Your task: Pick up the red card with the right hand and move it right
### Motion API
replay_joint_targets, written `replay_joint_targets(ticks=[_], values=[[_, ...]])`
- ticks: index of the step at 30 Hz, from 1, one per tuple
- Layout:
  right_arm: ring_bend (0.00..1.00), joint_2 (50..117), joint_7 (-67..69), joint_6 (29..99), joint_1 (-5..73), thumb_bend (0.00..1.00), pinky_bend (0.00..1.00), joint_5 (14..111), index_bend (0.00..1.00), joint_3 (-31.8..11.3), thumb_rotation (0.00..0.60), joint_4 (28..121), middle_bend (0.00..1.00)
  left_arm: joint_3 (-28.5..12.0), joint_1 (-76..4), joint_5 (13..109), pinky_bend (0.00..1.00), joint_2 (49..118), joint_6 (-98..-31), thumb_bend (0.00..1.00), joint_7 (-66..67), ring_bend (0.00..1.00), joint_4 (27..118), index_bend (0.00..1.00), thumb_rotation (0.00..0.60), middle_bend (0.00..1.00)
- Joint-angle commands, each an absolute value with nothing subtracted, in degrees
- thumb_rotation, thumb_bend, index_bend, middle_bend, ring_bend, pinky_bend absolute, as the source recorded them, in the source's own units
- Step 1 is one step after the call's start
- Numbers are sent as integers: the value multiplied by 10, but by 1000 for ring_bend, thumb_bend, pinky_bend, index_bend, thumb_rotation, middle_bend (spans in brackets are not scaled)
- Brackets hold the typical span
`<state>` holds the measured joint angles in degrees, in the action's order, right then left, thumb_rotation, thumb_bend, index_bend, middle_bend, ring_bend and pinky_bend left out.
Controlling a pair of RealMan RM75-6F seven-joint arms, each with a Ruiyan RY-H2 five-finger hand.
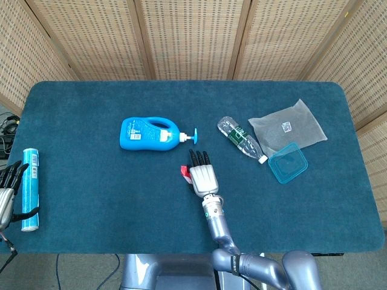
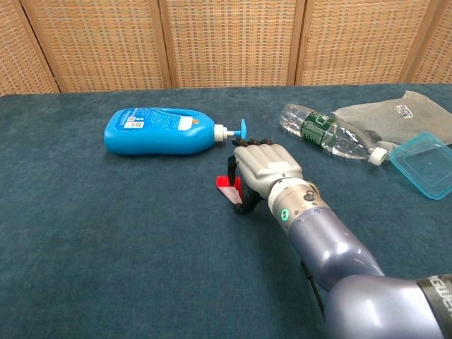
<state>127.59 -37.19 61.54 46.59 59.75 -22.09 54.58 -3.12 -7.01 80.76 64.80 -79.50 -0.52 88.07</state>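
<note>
The red card point(image 2: 227, 188) is small and sits tilted at the middle of the blue table, one edge raised off the cloth. My right hand point(image 2: 267, 168) is on its right side and pinches it between the thumb and curled fingers. In the head view only a sliver of the red card point(image 1: 184, 173) shows at the left edge of my right hand point(image 1: 204, 176). My left hand point(image 1: 6, 188) is held above the table's far left edge, fingers apart and holding nothing.
A blue detergent bottle point(image 1: 148, 133) lies just behind the hand, pump nozzle point(image 2: 241, 128) near my fingers. To the right are a plastic water bottle point(image 1: 240, 139), a clear bag point(image 1: 288, 126) and a blue lid point(image 1: 287, 162). A blue tube point(image 1: 29, 188) lies at far left.
</note>
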Motion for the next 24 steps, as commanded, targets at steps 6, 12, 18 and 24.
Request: replay_joint_targets(ticks=[6, 12, 18, 24], values=[[0, 1271, -375, 611, 466, 380, 0, 592, 505, -220, 600, 554, 0, -30, -70, 809, 47, 647, -794, 145, -7, 0, 881, 0, 600, 0], [0, 1269, -376, 608, 466, 416, 0, 588, 522, -219, 600, 559, 0, -30, -71, 809, 51, 647, -794, 145, -7, 0, 881, 0, 600, 0], [0, 1267, -379, 604, 468, 450, 0, 583, 555, -217, 600, 560, 0, -30, -71, 808, 51, 648, -793, 146, -7, 0, 880, 0, 600, 0], [0, 1265, -378, 602, 470, 489, 0, 581, 575, -219, 600, 563, 0, -30, -71, 808, 51, 648, -793, 146, -7, 0, 881, 0, 600, 0]])
